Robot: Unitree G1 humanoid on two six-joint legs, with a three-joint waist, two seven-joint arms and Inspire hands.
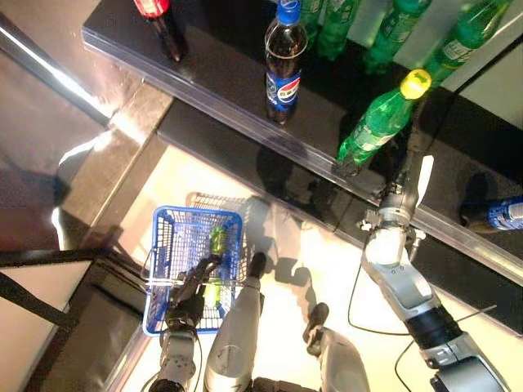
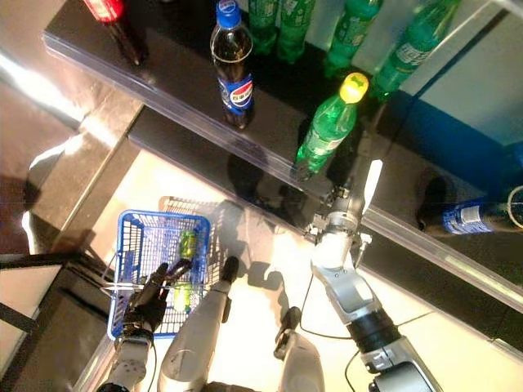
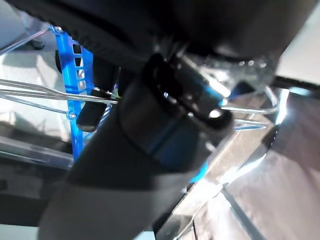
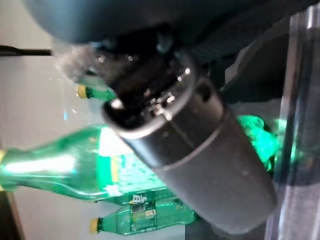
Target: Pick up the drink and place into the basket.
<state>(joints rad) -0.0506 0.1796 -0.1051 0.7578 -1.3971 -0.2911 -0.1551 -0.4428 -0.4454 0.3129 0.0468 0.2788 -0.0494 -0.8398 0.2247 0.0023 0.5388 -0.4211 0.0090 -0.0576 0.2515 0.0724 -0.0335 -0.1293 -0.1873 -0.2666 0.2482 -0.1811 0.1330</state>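
Your blue basket (image 1: pixel 176 237) hangs low on your left, its handle gripped by the left hand (image 1: pixel 189 296). The green bottle (image 1: pixel 381 121) stands upright on the shelf (image 1: pixel 212 77), just beyond your right hand (image 1: pixel 402 196), the nearer one; its fingers are fully open.

Nine drink bottles counted in all, plus one basket and two robot hands.

Six green bottles: one yellow-capped green bottle (image 2: pixel 327 131) at the shelf's front, four rear green bottles (image 2: pixel 353 33) in a row behind it with their tops cut off by the edge of the view, and one small green bottle (image 2: pixel 188 243) inside the basket. Impossible to tell whether a second lies in there below it.

Two dark cola bottles, both upright: one blue-capped bottle (image 1: pixel 286 59) and one red-capped bottle (image 1: pixel 161 24).

One blue-labelled bottle (image 1: pixel 500 214) standing upright.

One blue basket (image 1: pixel 196 211) of plastic lattice.

Two hands: left hand (image 1: pixel 189 298) and right hand (image 1: pixel 404 192).
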